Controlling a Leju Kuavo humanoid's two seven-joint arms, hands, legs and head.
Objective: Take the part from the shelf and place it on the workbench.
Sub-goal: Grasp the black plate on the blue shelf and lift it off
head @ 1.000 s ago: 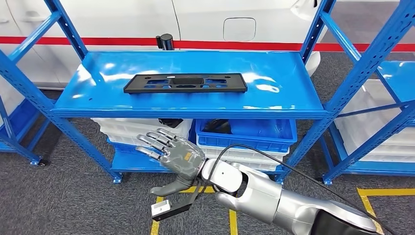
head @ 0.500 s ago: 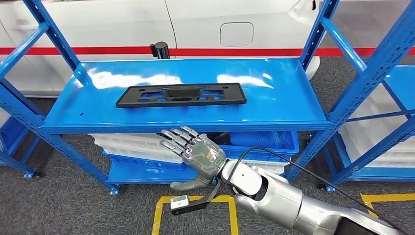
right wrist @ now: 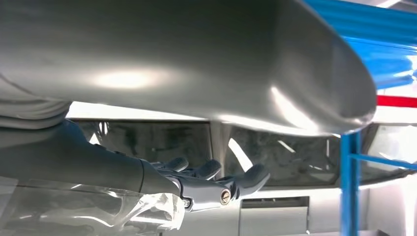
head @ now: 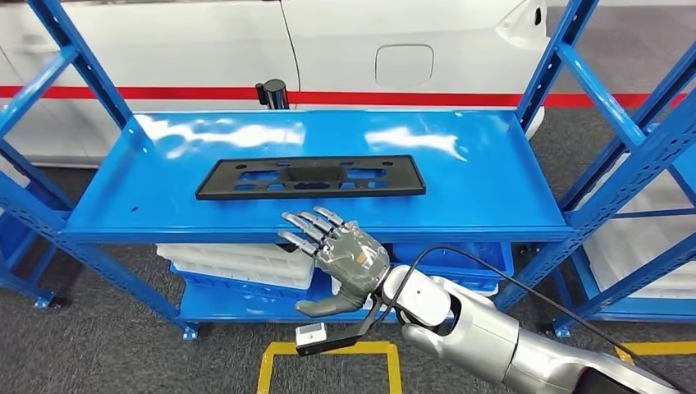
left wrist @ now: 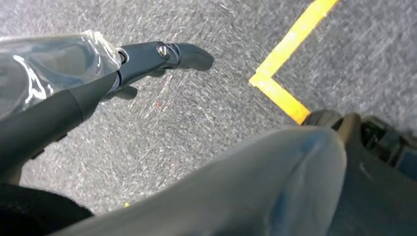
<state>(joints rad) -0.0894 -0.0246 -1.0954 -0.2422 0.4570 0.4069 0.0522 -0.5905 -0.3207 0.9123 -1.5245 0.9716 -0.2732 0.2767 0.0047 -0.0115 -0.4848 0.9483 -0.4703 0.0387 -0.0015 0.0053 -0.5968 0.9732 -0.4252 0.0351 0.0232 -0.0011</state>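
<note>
While the part lay flat mid-frame on the blue shelf, the right hand hovered below, fingers spread and empty; it probably needed to rise above the edge first.

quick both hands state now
Left hand: open, holding nothing, over the floor.
Right hand: open, fingers spread, holding nothing, near the blue metal shelf.

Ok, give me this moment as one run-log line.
phase: reach | part: flat on shelf, untouched | right hand: open, at shelf front edge, short of part | left hand: hanging over floor, empty
</note>
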